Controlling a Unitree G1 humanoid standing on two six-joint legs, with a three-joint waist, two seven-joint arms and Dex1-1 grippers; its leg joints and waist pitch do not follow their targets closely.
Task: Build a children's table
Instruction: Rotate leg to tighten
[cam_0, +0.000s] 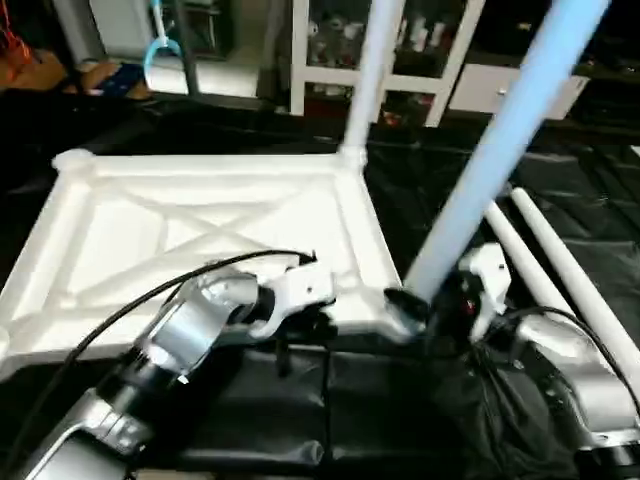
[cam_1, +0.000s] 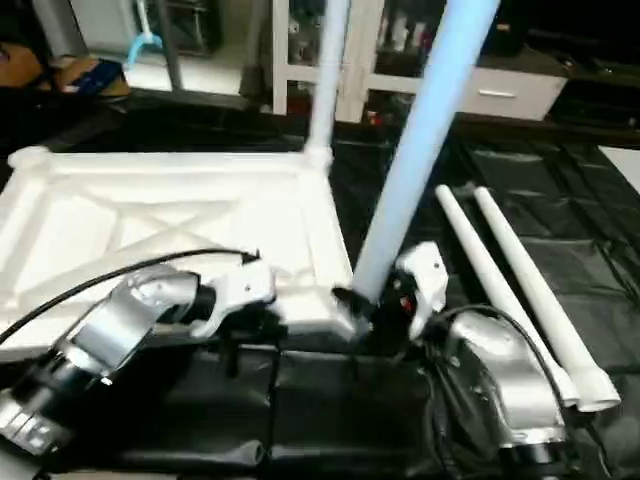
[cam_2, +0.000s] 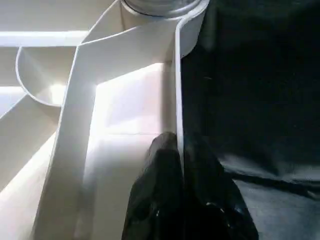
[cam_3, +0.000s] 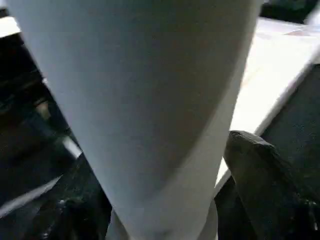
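While the right gripper (cam_0: 425, 305) clamps a long tapered white tube leg (cam_0: 500, 140) tilted over the near-right socket | left gripper (cam_2: 181, 165) pinches the white plastic ribbed tabletop (cam_0: 200, 235) edge just left of it.

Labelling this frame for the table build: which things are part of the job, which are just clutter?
Job:
- tabletop, underside up, left hand pinching its rim
- leg in right hand, at near corner socket
- standing leg, far corner
- two loose legs

Clutter:
- white shelf unit
- blue hook

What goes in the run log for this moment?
left gripper: shut on tabletop rim | right gripper: shut on leg at near socket | far leg: standing | spare legs: two lying
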